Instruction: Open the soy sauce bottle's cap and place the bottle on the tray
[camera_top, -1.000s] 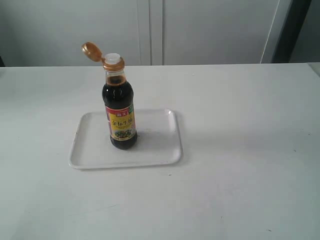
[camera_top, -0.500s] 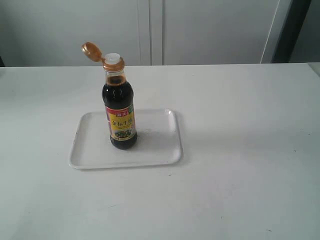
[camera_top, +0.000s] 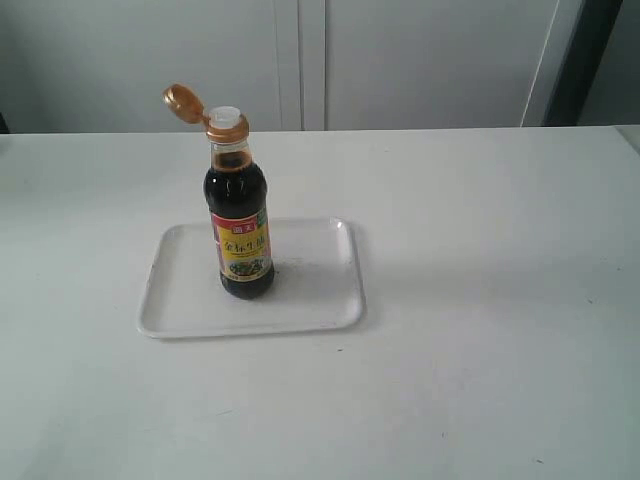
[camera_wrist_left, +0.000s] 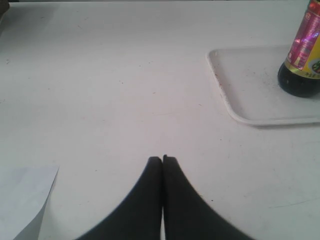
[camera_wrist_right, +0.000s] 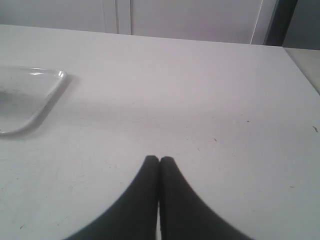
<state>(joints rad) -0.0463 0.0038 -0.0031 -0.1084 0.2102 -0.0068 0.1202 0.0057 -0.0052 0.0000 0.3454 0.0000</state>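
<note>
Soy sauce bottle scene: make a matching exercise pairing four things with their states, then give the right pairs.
Things:
1. soy sauce bottle
2. cap
3. tray
4. left end effector

States:
A. flipped open, hanging off its hinge
B. fingers together, holding nothing
C. standing upright
D. lying flat on the table, carrying the bottle

Pairs: 1-C, 2-A, 3-D, 4-B

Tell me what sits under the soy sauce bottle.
The small clear bottle of dark soy sauce stands upright on the flat white rectangular plastic tray. The bottle's base covers the tray surface directly beneath it.
</note>
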